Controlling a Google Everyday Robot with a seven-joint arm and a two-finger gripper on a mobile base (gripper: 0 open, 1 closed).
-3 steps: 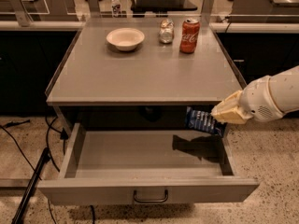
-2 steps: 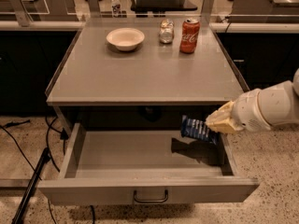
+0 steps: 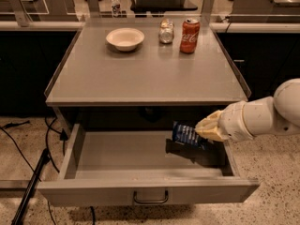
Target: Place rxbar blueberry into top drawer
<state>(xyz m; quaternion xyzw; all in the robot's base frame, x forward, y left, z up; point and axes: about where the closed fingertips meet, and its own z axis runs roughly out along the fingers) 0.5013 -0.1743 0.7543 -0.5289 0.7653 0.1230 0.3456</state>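
At the far left, dark cables (image 3: 49,139) are trailing across the speckled floor (image 3: 276,168). A thin black pole (image 3: 29,191) is leaning up near the left front corner of the open drawer.

The grey table (image 3: 140,78) is filling the middle of the view. Toward the back of its top, a pale bowl (image 3: 124,38) is sitting left of centre. To the right of the bowl a small shiny jar (image 3: 166,32) is standing upright, and just beside the jar a red can (image 3: 190,29) is standing upright as well. A clear bottle (image 3: 115,3) is standing on the counter beyond the table.

Under the tabletop, the top drawer (image 3: 93,193) is standing pulled wide open. Its flat front panel is facing the camera, with the dark bar handle (image 3: 150,198) sitting at the panel's centre.

Over the right part of the drawer, the rxbar blueberry (image 3: 186,134) is hanging tilted inside the opening, clear of the drawer floor. It is casting a dark shadow (image 3: 187,154) on the floor beneath it.

The cream-coloured gripper (image 3: 202,129) is reaching in from the right, above the drawer's right wall. Its fingers are pinching the right end of the bar. Behind the gripper, the white arm (image 3: 262,115) is stretching away to the right edge of the view.
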